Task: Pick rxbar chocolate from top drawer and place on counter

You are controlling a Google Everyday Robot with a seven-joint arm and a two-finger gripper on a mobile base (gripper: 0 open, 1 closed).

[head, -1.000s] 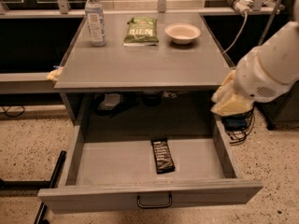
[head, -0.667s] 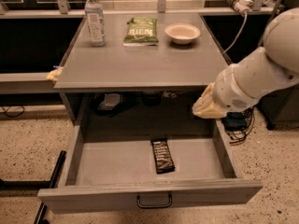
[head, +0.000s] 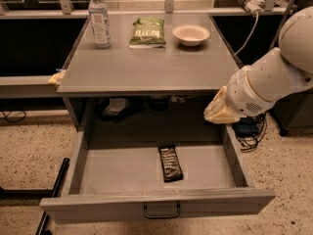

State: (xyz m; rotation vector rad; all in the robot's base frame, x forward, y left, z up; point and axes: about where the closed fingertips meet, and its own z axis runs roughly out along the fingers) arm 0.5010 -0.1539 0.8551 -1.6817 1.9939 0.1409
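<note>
Black-brown in its wrapper, the rxbar chocolate (head: 171, 163) lies flat on the floor of the open top drawer (head: 117, 173), lengthwise near to far, a little right of the middle and closer to the front panel than to the back. The gripper (head: 221, 112) hangs above the drawer's far right corner, just under the counter (head: 146, 67) edge and well apart from the bar. Whether the claw is apart or together I cannot tell, since it shows only as a pale lump at the end of the white arm (head: 274, 82). The likely trouble, as I judge it, is that a flat bar on a flat floor offers little to pinch, so a descent set slightly off could shove it along or crush the wrapper instead of lifting it. Coming in from the right, the arm may knock the drawer's right wall (head: 234, 155) or catch the counter's overhang going down or coming back up. On the counter the water bottle (head: 100, 18), green snack bag (head: 147, 32) and bowl (head: 191, 34) stand along the far side, so a careless placing there could tip the bottle. Hard to make out are the bar's lettering and the clutter (head: 117, 106) in the shadowed recess behind the drawer. The arm's upper part is cut off at the right edge.
</note>
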